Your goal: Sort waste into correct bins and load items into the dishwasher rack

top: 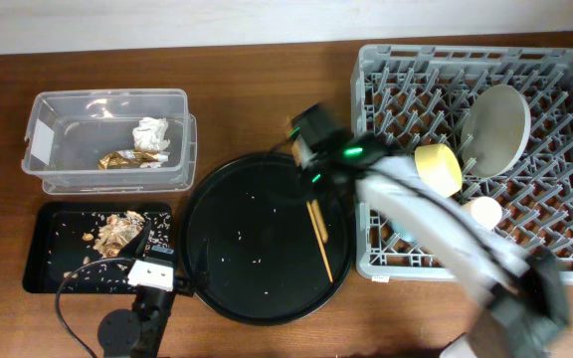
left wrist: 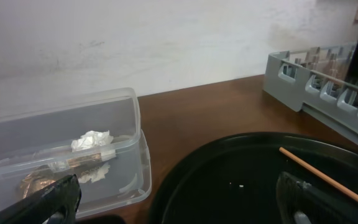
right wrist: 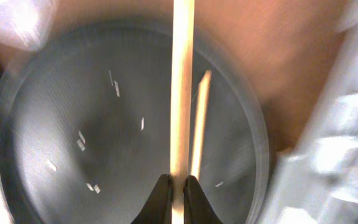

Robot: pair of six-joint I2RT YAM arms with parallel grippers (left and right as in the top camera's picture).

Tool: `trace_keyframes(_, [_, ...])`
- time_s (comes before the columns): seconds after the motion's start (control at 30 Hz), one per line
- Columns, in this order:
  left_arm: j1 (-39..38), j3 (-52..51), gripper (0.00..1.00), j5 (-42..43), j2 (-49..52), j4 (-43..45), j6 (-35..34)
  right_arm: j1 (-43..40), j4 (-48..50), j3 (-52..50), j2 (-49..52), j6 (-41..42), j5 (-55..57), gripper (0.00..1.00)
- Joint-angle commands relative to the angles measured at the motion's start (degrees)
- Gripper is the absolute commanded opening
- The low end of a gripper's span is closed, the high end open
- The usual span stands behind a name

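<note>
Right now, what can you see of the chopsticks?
Two thin, pale wooden chopsticks sit over the right side of the round black tray, near the dishwasher rack. The right gripper is shut on one stick; the other lies just beside it, slightly angled. The held one is off the tray.

No readable text, label (top: 38,145) on clear tub (top: 88,119) illegible

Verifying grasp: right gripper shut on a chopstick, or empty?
Shut on one chopstick: the right gripper pinches it over the round black tray.
</note>
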Motion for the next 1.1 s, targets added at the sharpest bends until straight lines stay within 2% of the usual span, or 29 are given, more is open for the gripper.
trace_keyframes(0.0, [0.3,-0.4,0.99,0.4,-0.1,0.1,0.9,-7.8,-2.0,0.6,-4.1,0.2,5.9,0.04])
trace_keyframes(0.13, [0.3,-0.4,0.99,0.4,-0.1,0.1,0.9,-14.7,-2.2,-1.0,3.6,0.2,9.2,0.04])
trace_keyframes(0.2, [0.3,-0.4,0.99,0.4,-0.1,0.1,0.9,-17.3,-2.3,-1.0,7.6,0.4,7.2,0.04])
trace_keyframes(0.27, [0.3,-0.4,0.99,0.4,-0.1,0.1,0.9,-17.5,-3.1,-0.9,7.6,-0.1,6.3,0.23])
trace_keyframes(0.3, [0.3,-0.4,0.99,0.4,-0.1,0.1,0.9,-16.8,-3.9,-0.9,6.9,-0.3,6.1,0.26])
trace_keyframes(0.4, [0.3,-0.4,0.99,0.4,-0.1,0.1,0.9,-10.9,-6.4,-0.9,3.9,-1.3,5.1,0.31])
trace_keyframes(0.5, [0.3,-0.4,0.99,0.4,-0.1,0.1,0.9,0.9,-6.7,-2.5,4.9,1.2,3.7,0.41])
trace_keyframes(0.53, [0.3,-0.4,0.99,0.4,-0.1,0.1,0.9,4.4,-4.7,-4.3,5.7,3.5,3.7,0.49])
trace_keyframes(0.6, [0.3,-0.4,0.99,0.4,-0.1,0.1,0.9,9.0,2.7,-9.3,8.3,8.7,5.7,0.52])
trace_keyframes(0.7, [0.3,-0.4,0.99,0.4,-0.1,0.1,0.9,9.4,8.1,-13.0,12.8,12.9,11.3,0.53])
trace_keyframes(0.73, [0.3,-0.4,0.99,0.4,-0.1,0.1,0.9,8.7,8.5,-13.0,14.3,12.9,11.0,0.53])
trace_keyframes(0.83, [0.3,-0.4,0.99,0.4,-0.1,0.1,0.9,8.6,8.6,-13.0,17.6,12.9,10.5,0.41])
trace_keyframes(0.93, [0.3,-0.4,0.99,0.4,-0.1,0.1,0.9,8.6,7.1,-13.0,18.5,12.9,6.0,0.04])
trace_keyframes(1.07, [0.3,-0.4,0.99,0.4,-0.1,0.1,0.9,5.0,0.2,-9.5,7.8,12.2,9.4,0.04])
